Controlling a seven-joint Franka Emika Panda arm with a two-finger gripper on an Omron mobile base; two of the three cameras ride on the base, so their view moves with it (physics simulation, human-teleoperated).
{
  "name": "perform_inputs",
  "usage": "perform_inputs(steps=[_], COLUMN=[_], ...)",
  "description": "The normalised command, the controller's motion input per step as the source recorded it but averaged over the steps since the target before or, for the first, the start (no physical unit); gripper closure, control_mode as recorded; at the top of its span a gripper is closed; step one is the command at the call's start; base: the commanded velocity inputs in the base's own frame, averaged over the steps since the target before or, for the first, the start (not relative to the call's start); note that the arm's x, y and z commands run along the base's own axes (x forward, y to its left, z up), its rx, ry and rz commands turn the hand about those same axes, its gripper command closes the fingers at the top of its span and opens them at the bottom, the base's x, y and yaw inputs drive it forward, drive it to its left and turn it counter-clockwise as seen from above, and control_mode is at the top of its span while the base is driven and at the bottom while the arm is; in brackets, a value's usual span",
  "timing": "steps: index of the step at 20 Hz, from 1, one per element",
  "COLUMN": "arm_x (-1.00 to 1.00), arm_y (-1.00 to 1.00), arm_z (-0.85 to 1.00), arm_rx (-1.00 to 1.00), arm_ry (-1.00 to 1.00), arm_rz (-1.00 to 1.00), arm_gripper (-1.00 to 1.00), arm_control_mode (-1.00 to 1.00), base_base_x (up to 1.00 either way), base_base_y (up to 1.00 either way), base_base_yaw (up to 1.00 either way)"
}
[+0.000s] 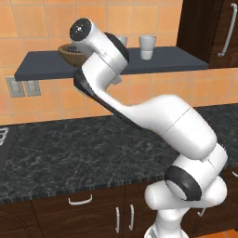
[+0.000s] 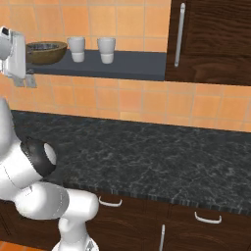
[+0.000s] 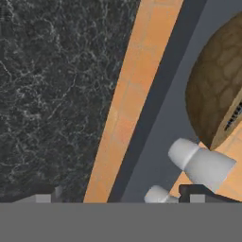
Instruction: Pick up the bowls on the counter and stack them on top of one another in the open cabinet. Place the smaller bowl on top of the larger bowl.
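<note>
Orange-tiled wall behind, w/ the open cabinet [image 2: 122, 66] hung on it as a flat slate shelf; I'll use that shelf as my landmark. Below it runs the surface [image 2: 147, 157], black w/ white veining; no bowl on the stretch I can see from either base cam.

Progress, as I read it: larger bowl [image 2: 46, 52] sits on the shelf toward its left end, tan-brown, upright; from the right base cam there's a grey speckled patch inside it, which I take to be the smaller bowl [image 2: 43, 47] nested in, though it's too small to be sure. If so, stacking looks done & only pulling the arm clear is left; if not, the small one is somewhere I can't see.

Two pale cups [image 2: 76, 49] stand on the shelf just right of the tan bowl, apart from it. Tall dark cupboard [image 2: 211, 39] w/ metal handle butts the shelf's right end.

Pincer [image 3: 123, 196]: hand cam looks down past the shelf edge, bowl & cups in frame, fingertips barely poking up at the bottom; nothing between them as far as I see, but can't tell how wide it's open.

Writing/brands: none readable anywhere.
</note>
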Motion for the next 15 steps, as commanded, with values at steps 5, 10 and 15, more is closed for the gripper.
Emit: perform_inputs(steps=[5, 10, 15], arm_x=[-1.0, -1.0, -1.0], arm_y=[-0.98, -1.0, -0.93], arm_z=[-1.0, -1.0, -1.0], arm_rx=[0.0, 0.06, 0.02], arm_ry=[-0.22, -0.21, -0.13], arm_rz=[-0.07, -0.01, -0.02], arm_gripper=[-1.0, -1.0, -1.0], arm_control_mode=[-1.0, -1.0, -1.0], base_base_x=[0.0, 0.0, 0.0], base_base_y=[0.0, 0.0, 0.0], base_base_yaw=[0.0, 0.0, 0.0])
